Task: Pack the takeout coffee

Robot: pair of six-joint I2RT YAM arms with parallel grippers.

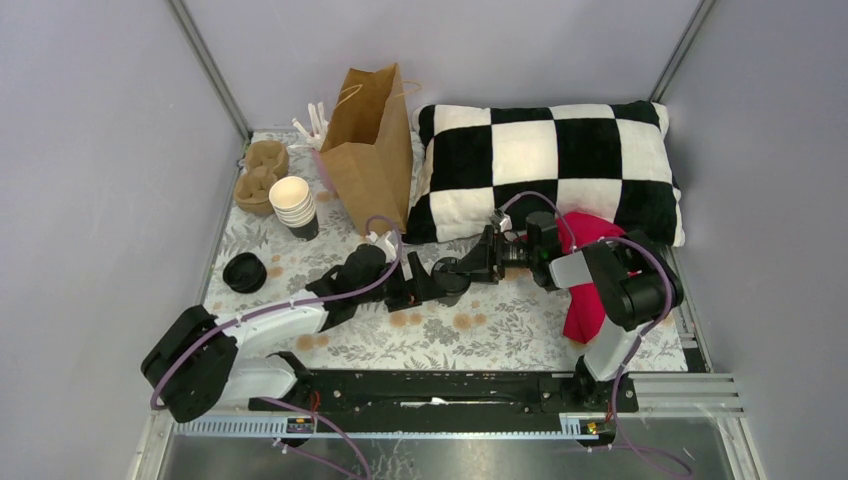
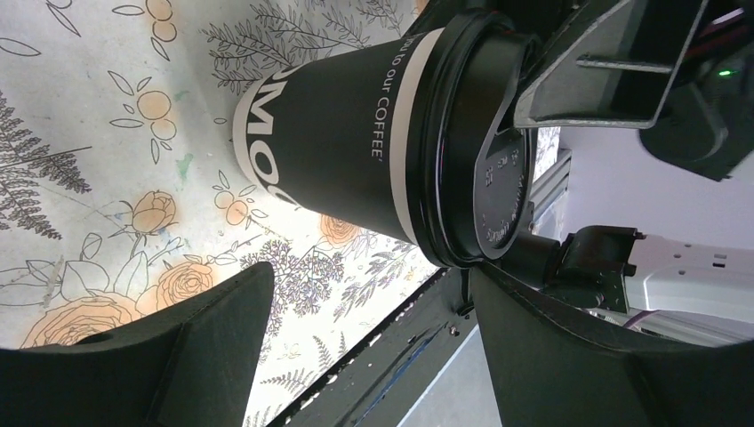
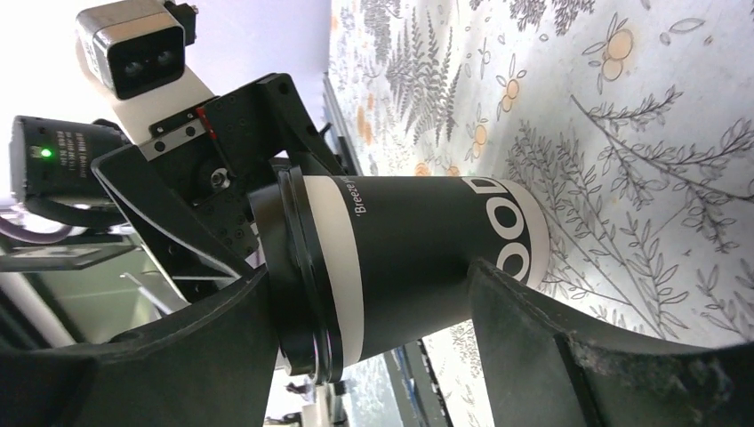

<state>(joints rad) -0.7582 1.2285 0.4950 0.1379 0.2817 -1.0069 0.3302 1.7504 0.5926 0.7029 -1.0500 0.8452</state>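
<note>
The takeout coffee (image 1: 451,272), a black paper cup with white lettering and a black sip lid, stands upright on the floral tablecloth mid-table. It fills the left wrist view (image 2: 356,142) and the right wrist view (image 3: 418,258). My left gripper (image 1: 415,282) is open just left of the cup, which sits beyond its fingertips (image 2: 369,276). My right gripper (image 1: 488,258) is open at the cup's right side. Its jaws stand wide, one finger (image 3: 222,356) by the lid and the other finger (image 3: 533,347) by the lower body (image 3: 369,276). I cannot tell whether they touch the cup.
A brown paper bag (image 1: 372,150) stands open at the back. Left of it are a stack of lidless cups (image 1: 293,205), a cardboard carrier (image 1: 262,175) and a pile of black lids (image 1: 244,271). A checkered pillow (image 1: 550,165) and a red cloth (image 1: 590,285) lie at the right.
</note>
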